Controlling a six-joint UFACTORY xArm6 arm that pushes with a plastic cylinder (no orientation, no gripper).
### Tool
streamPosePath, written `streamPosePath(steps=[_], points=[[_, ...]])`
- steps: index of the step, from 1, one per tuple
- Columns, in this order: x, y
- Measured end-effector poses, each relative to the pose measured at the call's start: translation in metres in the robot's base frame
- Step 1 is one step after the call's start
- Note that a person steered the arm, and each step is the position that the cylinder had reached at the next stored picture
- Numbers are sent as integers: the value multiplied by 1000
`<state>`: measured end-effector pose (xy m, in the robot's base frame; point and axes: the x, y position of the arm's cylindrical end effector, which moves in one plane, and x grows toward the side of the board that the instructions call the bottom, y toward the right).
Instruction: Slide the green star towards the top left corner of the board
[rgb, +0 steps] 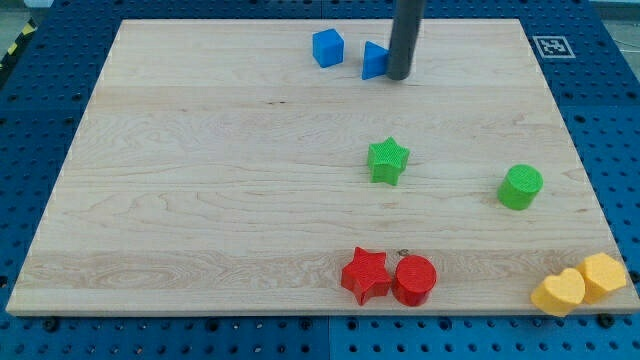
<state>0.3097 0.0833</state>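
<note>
— What's hidden from here?
— The rod (405, 38) runs out past the view's top edge, and it covers at most the right edge of a blue block (374, 61), so I can still tell its shape.
— Anything else?
— The table (200, 200) has its bottom-left corner in plain view, easy to make out.

1 raised view, angled down, whole board (200, 200)

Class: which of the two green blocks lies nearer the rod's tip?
The green star, mid-board; the green cylinder sits farther to the view's right, away from my tip.
</note>
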Motion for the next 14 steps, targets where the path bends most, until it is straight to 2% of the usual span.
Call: streamPosePath(steps=[1,2,3,5,7,8,9,11,12,13,14], points=[[-14,-41],[-24,-58],[-20,-42],[50,-13],[55,-9],[55,27],[55,107],[55,138],[62,194],[90,230],[137,237]])
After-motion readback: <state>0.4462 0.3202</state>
